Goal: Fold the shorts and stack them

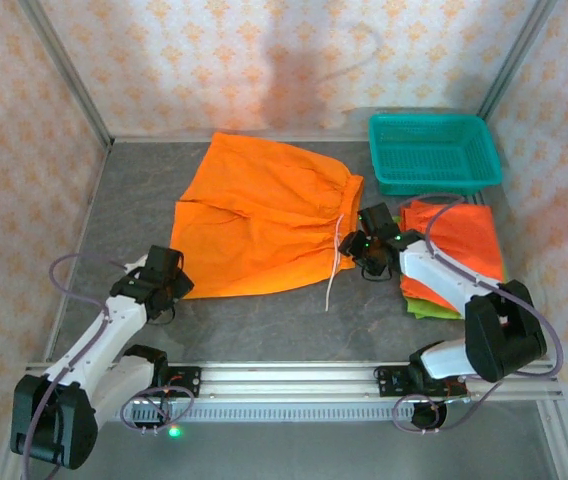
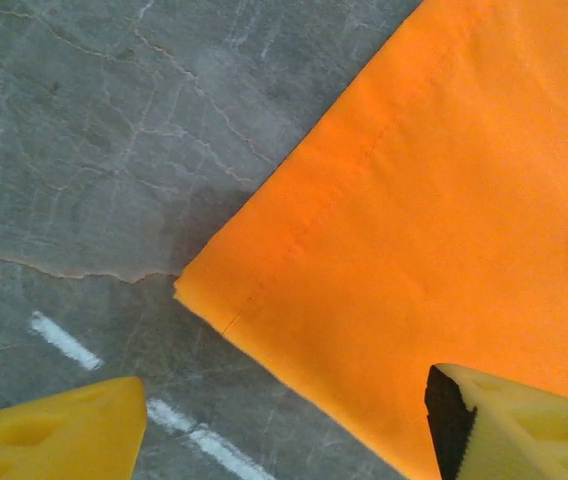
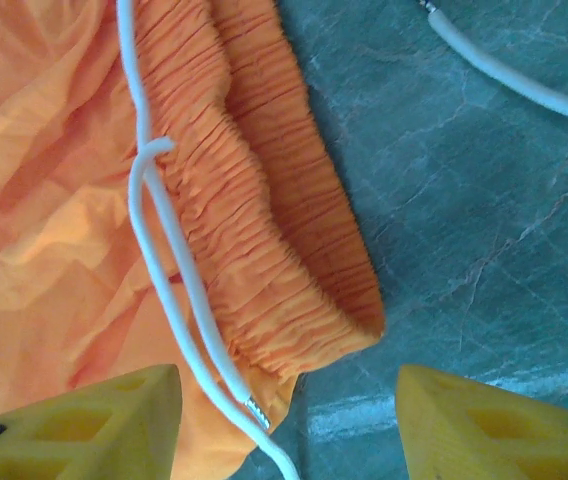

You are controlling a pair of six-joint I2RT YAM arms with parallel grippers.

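Note:
A pair of orange shorts lies spread flat mid-table, gathered waist to the right, white drawstring trailing toward the front. My left gripper hovers open over its near-left hem corner; the hem edge runs between the yellow fingers. My right gripper is open at the near end of the elastic waistband. The drawstring and the waist's corner lie between its fingers. At the right lies a folded stack of shorts, orange above lime green.
A teal plastic basket stands at the back right, just behind the folded stack. Patterned walls enclose the grey table on three sides. A loose white cord end lies on the bare table right of the waistband.

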